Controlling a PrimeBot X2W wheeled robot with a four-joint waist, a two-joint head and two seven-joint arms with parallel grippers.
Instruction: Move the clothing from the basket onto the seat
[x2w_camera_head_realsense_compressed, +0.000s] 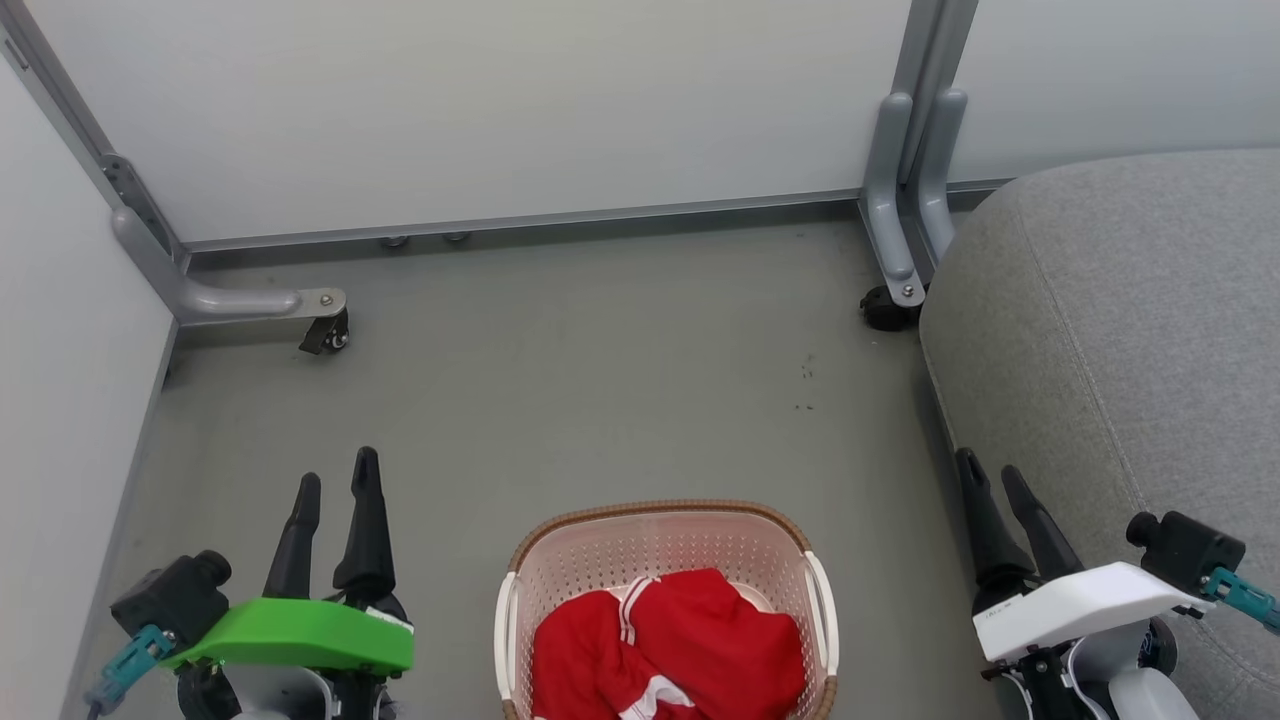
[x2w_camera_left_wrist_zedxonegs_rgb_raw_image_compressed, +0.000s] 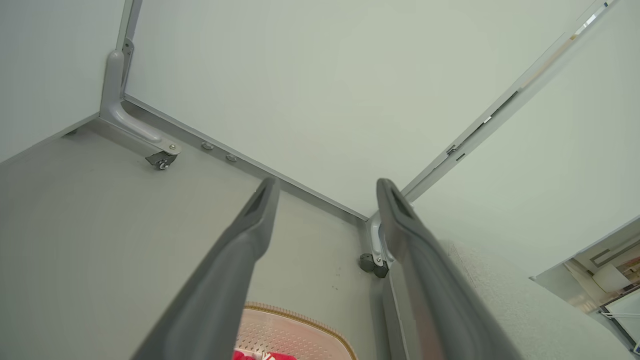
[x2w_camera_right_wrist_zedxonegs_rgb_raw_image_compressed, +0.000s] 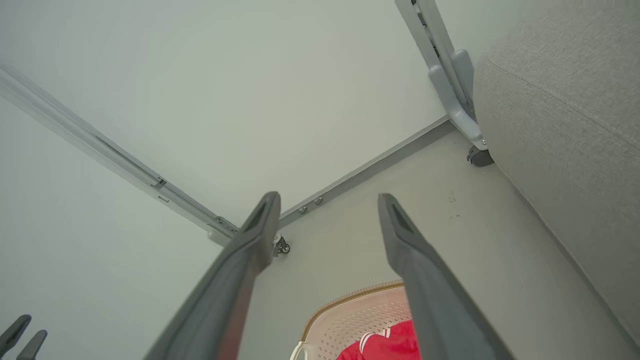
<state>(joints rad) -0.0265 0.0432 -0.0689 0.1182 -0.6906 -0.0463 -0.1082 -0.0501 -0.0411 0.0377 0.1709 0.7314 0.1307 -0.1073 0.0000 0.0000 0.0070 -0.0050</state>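
Red clothing (x2w_camera_head_realsense_compressed: 670, 650) with white stripes lies heaped in the cream basket (x2w_camera_head_realsense_compressed: 660, 512), which stands on the grey floor (x2w_camera_head_realsense_compressed: 600, 380) between the robot's 2 grippers. Print on the right arm's white cover (x2w_camera_head_realsense_compressed: 1080, 600) is too small to read. The left gripper (x2w_camera_head_realsense_compressed: 337, 468) and right gripper (x2w_camera_head_realsense_compressed: 988, 464) hang spread and empty, with the grey seat (x2w_camera_head_realsense_compressed: 1130, 330) just beside the right one and a wheeled partition foot (x2w_camera_head_realsense_compressed: 890, 305) at its far corner.

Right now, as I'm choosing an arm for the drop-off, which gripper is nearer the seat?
Right. The right gripper is open just beside the seat; the left gripper, also open, is on the far side of the basket from it.
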